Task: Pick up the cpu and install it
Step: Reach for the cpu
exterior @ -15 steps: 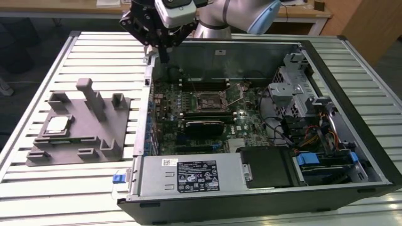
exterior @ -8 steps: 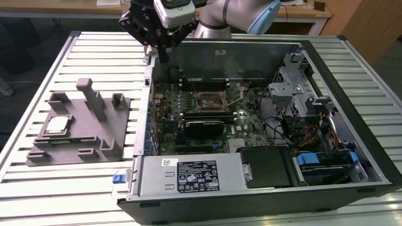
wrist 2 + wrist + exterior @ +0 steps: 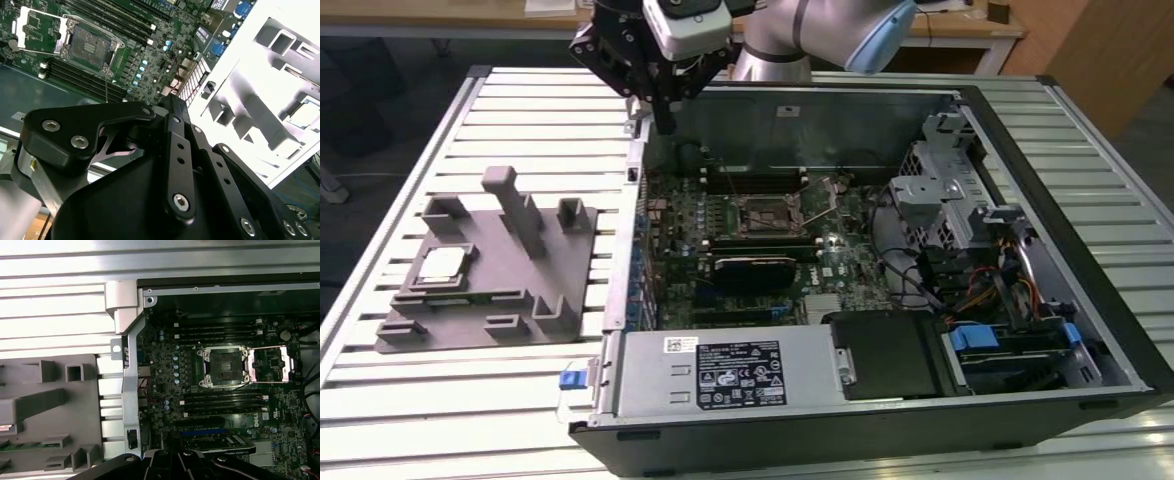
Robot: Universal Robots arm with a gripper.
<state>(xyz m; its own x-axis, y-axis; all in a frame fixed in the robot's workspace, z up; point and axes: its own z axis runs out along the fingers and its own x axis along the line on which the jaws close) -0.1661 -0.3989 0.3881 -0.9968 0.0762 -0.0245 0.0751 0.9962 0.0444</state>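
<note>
Gripper hovers over the case back corner | jaws: together | cpu lies flat on grey fixture, well apart, toward exterior view's left, nearer camera | socket frame open
</note>
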